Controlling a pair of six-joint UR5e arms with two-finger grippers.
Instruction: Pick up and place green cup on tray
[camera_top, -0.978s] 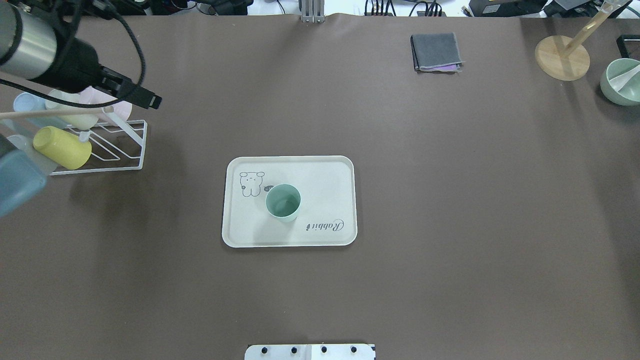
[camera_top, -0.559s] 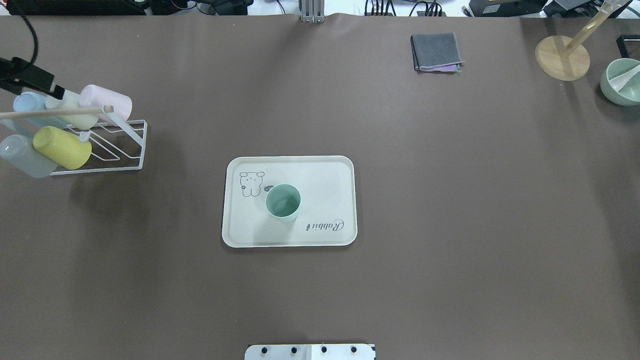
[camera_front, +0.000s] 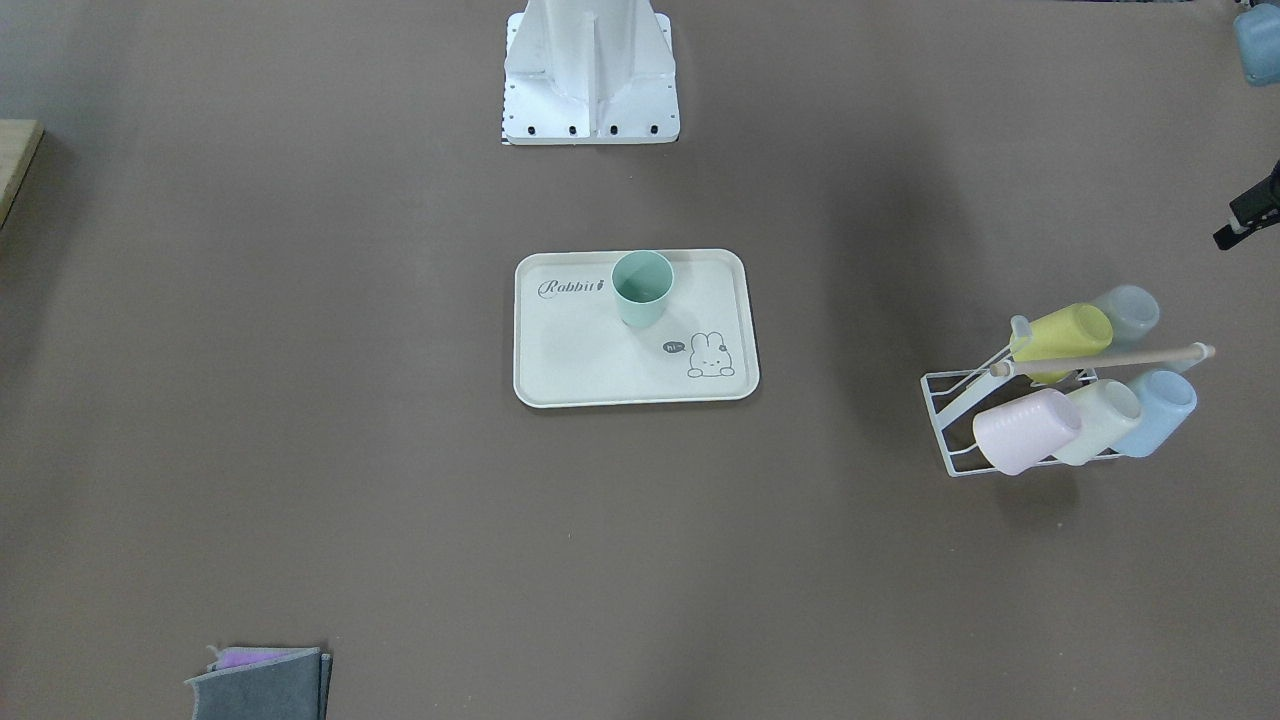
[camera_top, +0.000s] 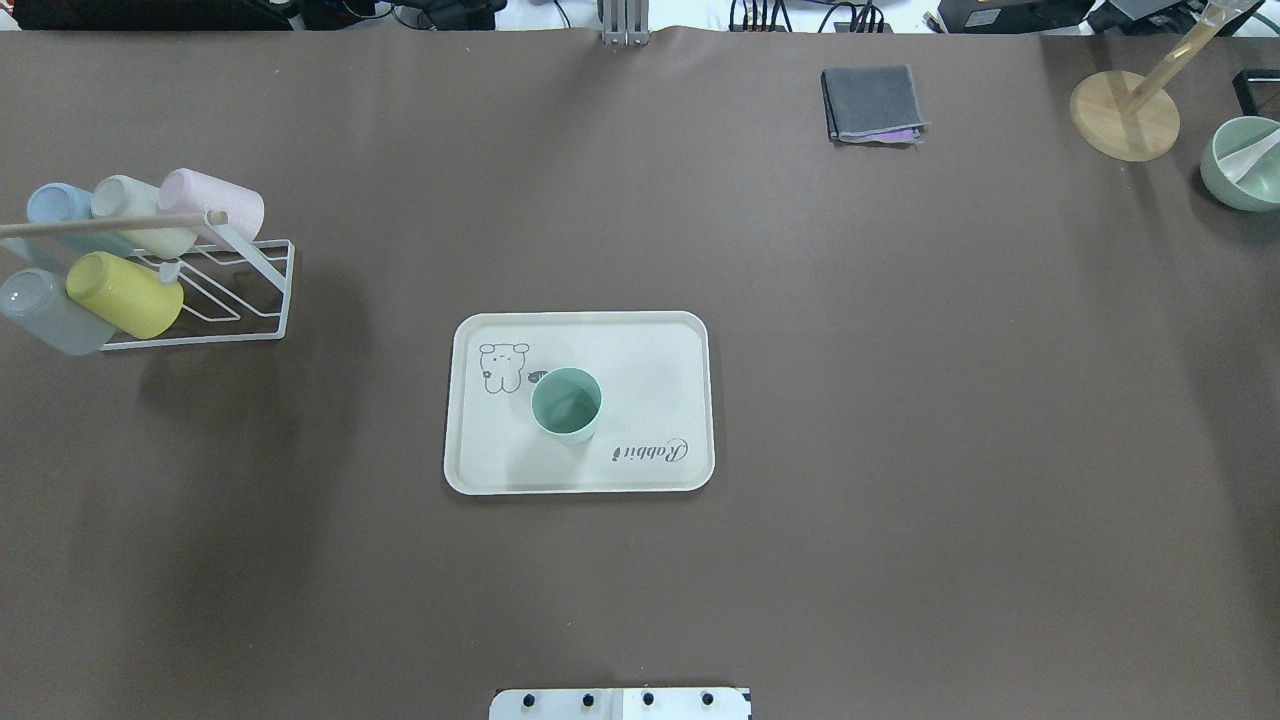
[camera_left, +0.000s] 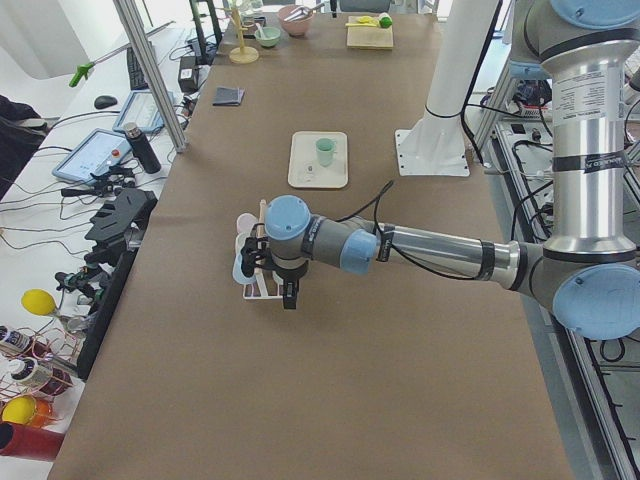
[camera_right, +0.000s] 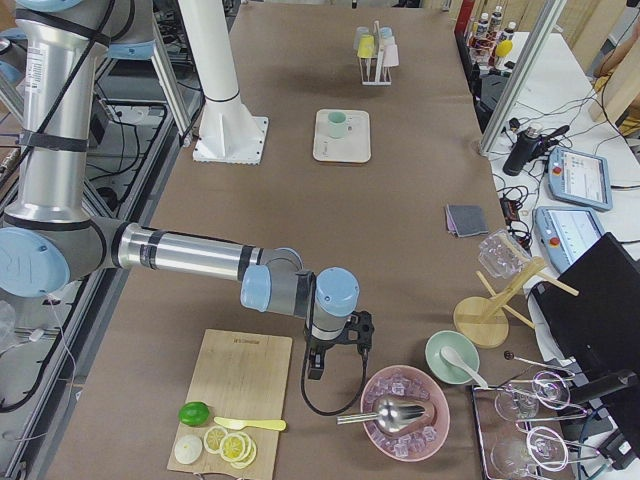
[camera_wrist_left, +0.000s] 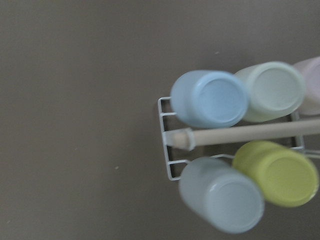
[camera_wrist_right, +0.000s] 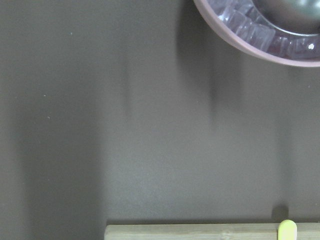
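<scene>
The green cup (camera_top: 566, 404) stands upright on the cream tray (camera_top: 640, 350), near the tray's middle; it also shows in the front-facing view (camera_front: 641, 288) on the tray (camera_front: 600, 360). Nothing holds it. My left gripper (camera_left: 289, 295) hangs over the cup rack at the table's left end, far from the tray, and shows in the left side view and at the right edge of the front view. My right gripper (camera_right: 316, 368) hangs low between a cutting board and a pink bowl, and shows only in the right side view. Both grippers are open.
A white wire rack (camera_top: 240, 290) holds several pastel cups, among them a yellow-green cup (camera_top: 125, 293) and a whitish one (camera_top: 140, 225). A folded grey cloth (camera_top: 872, 103), a wooden stand (camera_top: 1125, 115) and a green bowl (camera_top: 1243, 165) sit at the far right.
My left arm has drawn back leftward out of the overhead view, uncovering the cup rack. The green cup and the tray have not moved.
</scene>
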